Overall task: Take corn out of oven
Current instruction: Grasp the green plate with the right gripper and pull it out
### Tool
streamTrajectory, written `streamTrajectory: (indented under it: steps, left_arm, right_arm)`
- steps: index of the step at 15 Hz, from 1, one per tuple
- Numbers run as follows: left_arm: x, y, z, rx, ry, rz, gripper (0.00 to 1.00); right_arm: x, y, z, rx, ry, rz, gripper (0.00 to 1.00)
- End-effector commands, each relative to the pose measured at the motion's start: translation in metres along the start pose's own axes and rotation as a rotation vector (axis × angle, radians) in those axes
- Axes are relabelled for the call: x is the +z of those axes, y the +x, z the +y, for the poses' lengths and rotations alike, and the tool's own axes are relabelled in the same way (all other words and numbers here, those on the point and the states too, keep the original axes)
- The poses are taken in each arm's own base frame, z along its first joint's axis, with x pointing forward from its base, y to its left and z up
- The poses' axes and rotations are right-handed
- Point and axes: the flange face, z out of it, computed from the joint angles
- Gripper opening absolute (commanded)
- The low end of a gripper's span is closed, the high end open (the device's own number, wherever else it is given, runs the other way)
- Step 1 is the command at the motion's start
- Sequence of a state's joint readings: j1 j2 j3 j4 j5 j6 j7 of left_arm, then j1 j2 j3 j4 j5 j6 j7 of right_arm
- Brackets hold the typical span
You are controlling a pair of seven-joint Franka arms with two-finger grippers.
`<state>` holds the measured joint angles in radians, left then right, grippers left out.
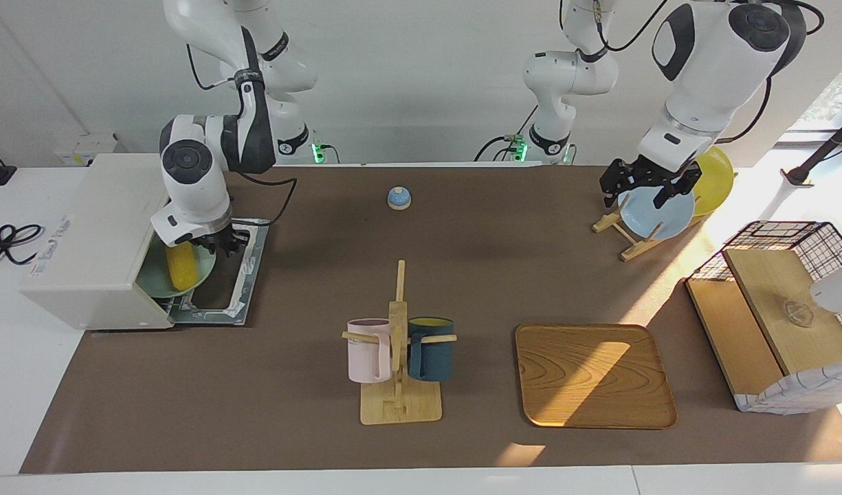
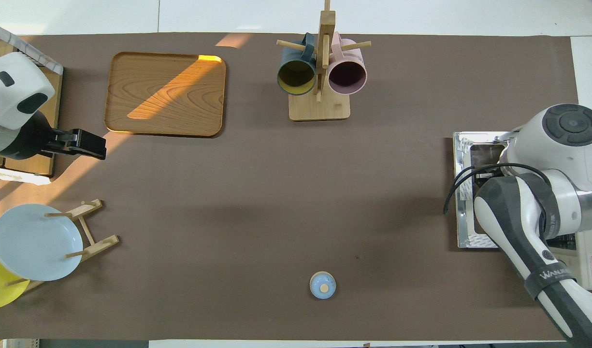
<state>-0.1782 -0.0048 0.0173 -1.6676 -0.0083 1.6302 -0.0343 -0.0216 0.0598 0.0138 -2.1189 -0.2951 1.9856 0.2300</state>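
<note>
Yellow corn on green plate, off-white oven, brown table

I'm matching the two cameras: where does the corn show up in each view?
Facing view: the corn lies on a green plate in the oven mouth, under the right gripper.
Overhead view: not visible; the right arm covers that spot.
Shared landmark: the oven's open door.

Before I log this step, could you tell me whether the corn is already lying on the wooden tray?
No: the corn lies on a green plate at the oven mouth, under the right gripper, and nothing lies on the wooden tray.
</note>
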Motion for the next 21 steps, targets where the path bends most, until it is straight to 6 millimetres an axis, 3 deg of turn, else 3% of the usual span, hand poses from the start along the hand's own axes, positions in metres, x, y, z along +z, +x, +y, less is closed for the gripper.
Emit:
streamTrajectory:
  steps: [1, 3, 5, 7, 12, 16, 19, 21]
  left_arm:
    - [-0.006, -0.003, -0.002, 0.003, 0.023, 0.000, 1.00]
    - [-0.006, -0.003, -0.002, 0.003, 0.023, 0.000, 1.00]
    - [-0.006, -0.003, -0.002, 0.003, 0.023, 0.000, 1.00]
    - [-0.006, -0.003, -0.002, 0.003, 0.023, 0.000, 1.00]
    - [-0.006, -0.003, -0.002, 0.003, 0.023, 0.000, 1.00]
    - [-0.006, -0.003, -0.002, 0.003, 0.023, 0.000, 1.00]
    - [-0.006, -0.003, -0.002, 0.003, 0.023, 0.000, 1.00]
    - [-0.006, -0.003, -0.002, 0.003, 0.023, 0.000, 1.00]
  right_arm:
    - [0.004, -0.001, 0.013, -0.023, -0.009, 0.012, 0.37]
    - [0.006, -0.001, 0.017, -0.060, -0.006, 0.010, 0.36]
    - [0.016, 0.000, 0.033, -0.088, 0.005, 0.026, 0.27]
    - [0.024, -0.005, 0.037, -0.124, 0.012, 0.034, 0.00]
    - [0.018, -0.005, 0.026, -0.165, 0.010, 0.037, 0.00]
    - [-0.010, 0.002, -0.005, -0.186, 0.041, 0.018, 0.00]
    - [-0.034, 0.001, -0.055, -0.179, 0.062, 0.032, 0.00]
    - [-0.057, 0.001, -0.103, -0.133, 0.053, 0.039, 0.00]
